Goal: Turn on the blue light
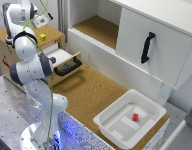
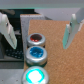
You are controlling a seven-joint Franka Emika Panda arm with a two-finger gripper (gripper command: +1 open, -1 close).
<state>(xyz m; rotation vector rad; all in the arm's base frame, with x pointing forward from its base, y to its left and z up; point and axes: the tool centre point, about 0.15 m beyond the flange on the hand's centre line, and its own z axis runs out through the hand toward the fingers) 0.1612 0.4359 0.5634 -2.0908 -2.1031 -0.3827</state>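
Note:
In the wrist view, three round buttons in metal rings sit in a row along the edge of a cork-topped box (image 2: 57, 60): a red button (image 2: 35, 38), a blue button (image 2: 36, 53) and a green button (image 2: 35, 76) that glows bright. The blue one does not visibly glow. My gripper (image 2: 38, 45) is open and empty. Its fingers (image 2: 69, 32) hang above the row and straddle the red and blue buttons without touching them. In the exterior view the gripper (image 1: 42, 21) hovers over the wooden box at the upper left; the arm hides the buttons there.
A yellow block (image 1: 42, 36) lies on the wooden box (image 1: 53, 40). Its drawer (image 1: 66, 64), with a black handle, stands open. A white cabinet with a black door handle (image 1: 147, 47) fills the back. A white bin (image 1: 116, 127) holds a red block (image 1: 135, 117).

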